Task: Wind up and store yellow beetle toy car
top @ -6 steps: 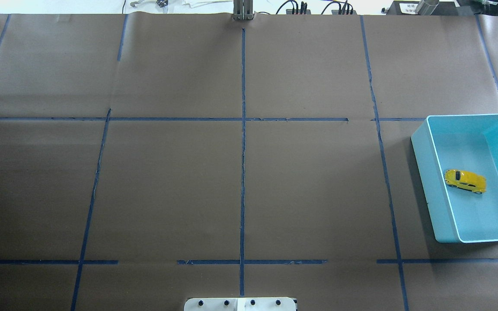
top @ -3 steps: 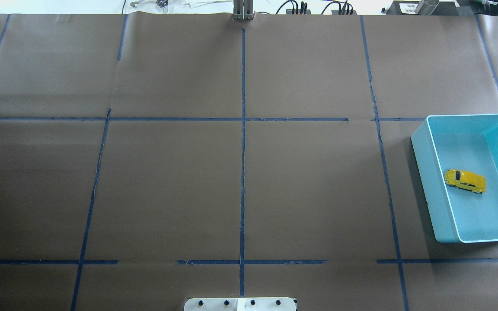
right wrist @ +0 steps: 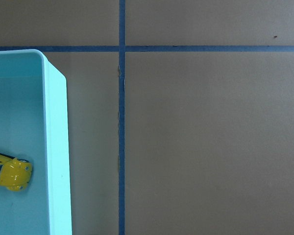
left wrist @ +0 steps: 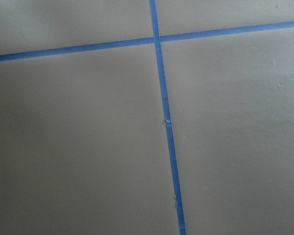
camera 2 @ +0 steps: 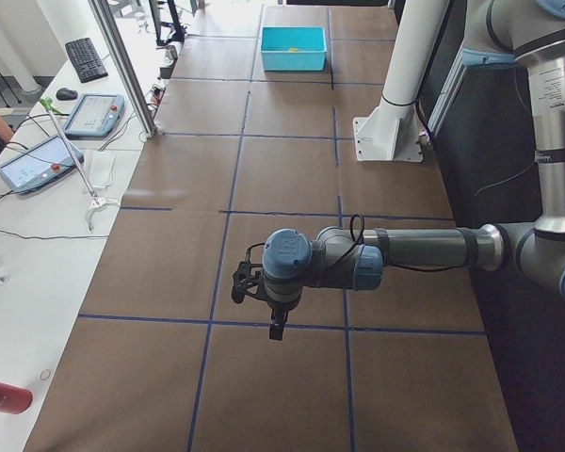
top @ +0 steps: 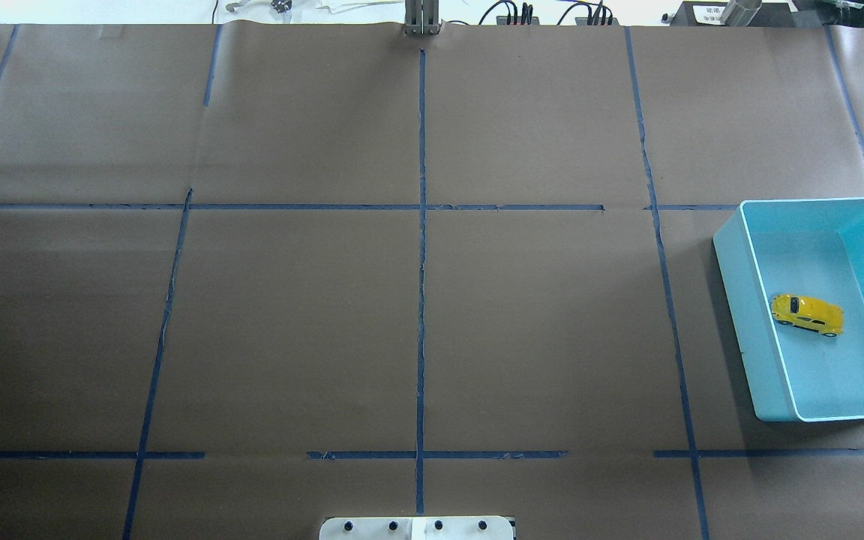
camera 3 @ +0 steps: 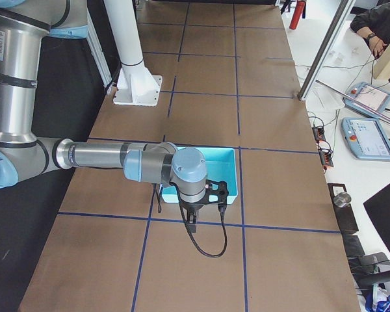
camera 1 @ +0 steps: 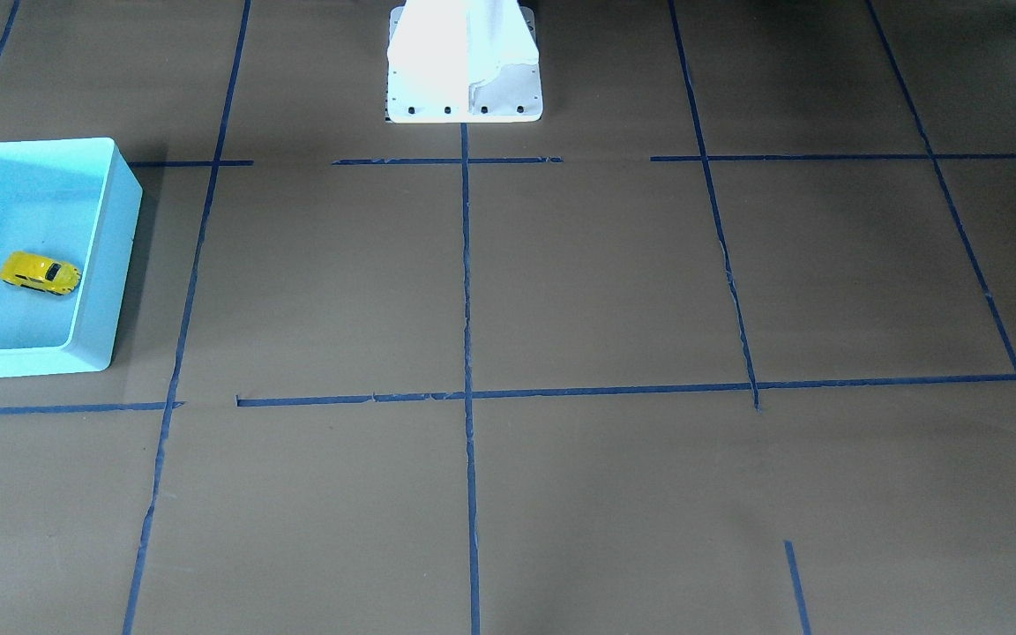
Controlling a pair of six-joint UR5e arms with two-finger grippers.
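The yellow beetle toy car [top: 807, 315] looks to sit on its wheels inside the turquoise bin [top: 738, 322], over on the robot's right side of the table [top: 537, 322]. It looks small, light and hard. Its top is smooth, round and shiny, so I think it could slip. The best place to hold it is probably its two long sides, down low near the wheels.

The left gripper [camera 2: 276, 326] hangs far from the car. The right gripper [camera 3: 191, 224] hangs near the bin. I cannot tell if either one is wide or closed. I can read no words or brand on the car or the bin.
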